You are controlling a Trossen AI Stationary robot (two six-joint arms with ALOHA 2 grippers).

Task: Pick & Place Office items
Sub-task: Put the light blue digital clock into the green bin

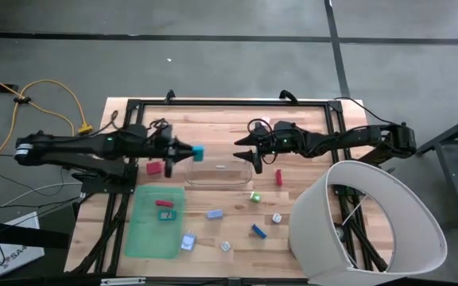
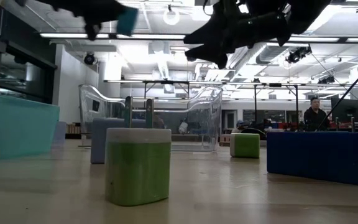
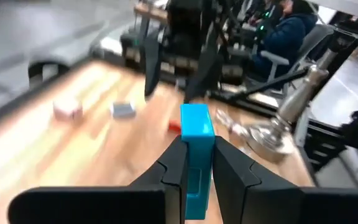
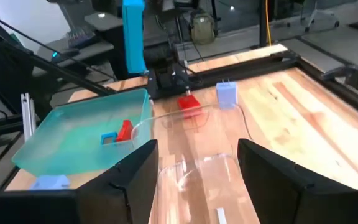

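- Left gripper (image 1: 191, 151) hangs above the table (image 1: 308, 119), jaws clamped on a blue block (image 1: 198, 152), just at nine o'clock of the clear bin (image 1: 219, 172).
- The left wrist view shows the blue block (image 3: 196, 134) standing up between the two dark fingers (image 3: 176, 165), well off the wood.
- Right gripper (image 1: 243, 149) sits over the bin's three o'clock end, jaws part open with nothing between them.
- In the right wrist view the bin (image 4: 194, 162) lies straight below those open jaws.
- The green tray (image 1: 153, 221) lies at seven o'clock of the bin, a red piece (image 1: 164, 203) and a teal piece (image 1: 167, 214) on it.
- Another red piece (image 1: 154, 168) rests on the table at nine o'clock of the bin, beneath the left arm.
- A red stick (image 1: 278, 177) lies at three o'clock of the bin.
- Toward five o'clock: a green block (image 1: 254, 196), a white piece (image 1: 277, 218) and a blue bar (image 1: 258, 230).
- At six o'clock a pale blue piece (image 1: 214, 214), then a plug-like piece (image 1: 188, 241) and a small white piece (image 1: 226, 246) nearer the table's edge.
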